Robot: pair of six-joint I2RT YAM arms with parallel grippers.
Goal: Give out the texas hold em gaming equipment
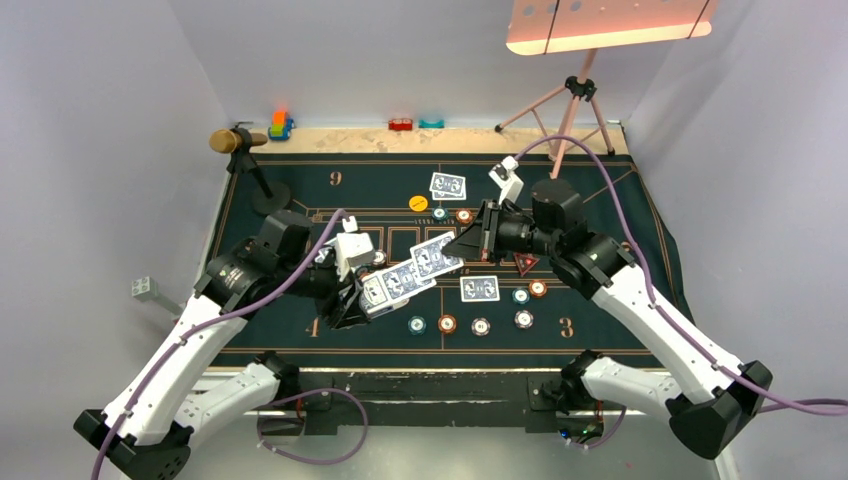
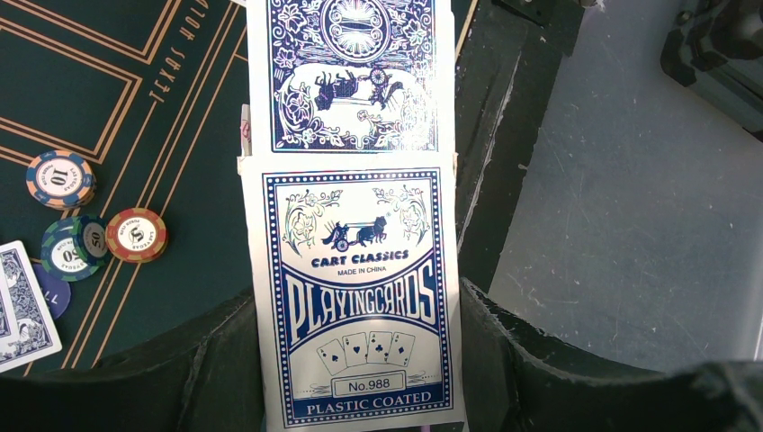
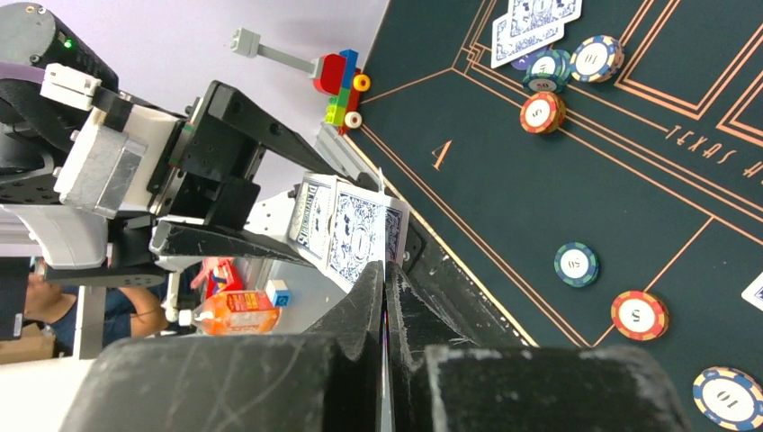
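Clamping the card box (image 2: 360,346), the left claw (image 2: 355,304) aims its long axis at the right claw (image 3: 387,274) directly ahead, pinched together on the protruding card (image 1: 435,255).

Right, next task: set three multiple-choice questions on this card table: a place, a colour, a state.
1. Where is the yellow disc? A on the mat, left of two far cards; B at the mat's near edge; C off the mat.
2. What colour is the print on the card box? A red; B blue; C green.
3. The right gripper is: A wide open; B shut on nothing; C shut on a card.
Answers: A, it lies beside them; B, blue on white; C, it pinches the card's edge.
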